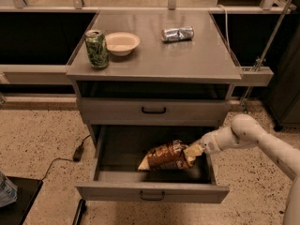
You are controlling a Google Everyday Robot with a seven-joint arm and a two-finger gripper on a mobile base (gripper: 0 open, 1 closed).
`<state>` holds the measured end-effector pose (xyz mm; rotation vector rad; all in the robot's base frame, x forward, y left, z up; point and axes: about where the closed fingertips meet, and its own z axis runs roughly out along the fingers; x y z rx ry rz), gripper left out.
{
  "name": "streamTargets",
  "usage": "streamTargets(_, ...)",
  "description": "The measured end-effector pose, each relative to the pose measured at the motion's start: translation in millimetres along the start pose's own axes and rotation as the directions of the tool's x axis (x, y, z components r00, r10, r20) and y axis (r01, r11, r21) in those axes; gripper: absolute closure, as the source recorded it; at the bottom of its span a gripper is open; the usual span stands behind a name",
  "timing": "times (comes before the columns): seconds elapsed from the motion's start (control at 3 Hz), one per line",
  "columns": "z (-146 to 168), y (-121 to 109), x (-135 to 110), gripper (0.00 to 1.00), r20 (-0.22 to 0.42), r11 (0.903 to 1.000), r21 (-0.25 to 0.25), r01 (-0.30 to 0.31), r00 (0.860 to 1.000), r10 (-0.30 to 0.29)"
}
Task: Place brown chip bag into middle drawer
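Observation:
The brown chip bag (166,157), dark brown with a tan-yellow end, lies tilted inside the open middle drawer (152,191), its right end raised. My gripper (196,150) reaches into the drawer from the right on a white arm and is opening at the bag's tan right end. The bag's left end rests on the drawer floor. The drawer is pulled fully out, and its thin dark handle shows on the front.
Above it is a closed grey drawer front (153,110) with a black handle. On the cabinet top stand a green can (96,48), a cream bowl (122,43) and a crushed silver can (177,33). A black cable (77,153) lies on the floor at left.

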<state>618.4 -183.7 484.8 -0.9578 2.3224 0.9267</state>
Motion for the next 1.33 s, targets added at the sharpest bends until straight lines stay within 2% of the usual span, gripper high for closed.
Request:
streamTargets(1.0, 0.1, 0.0, 0.0, 0.11, 0.0, 1.0, 0.0, 0.0, 1.0, 0.0)
streamTargets(1.33, 0.1, 0.0, 0.0, 0.0, 0.0, 1.0, 0.0, 0.0, 1.0, 0.0)
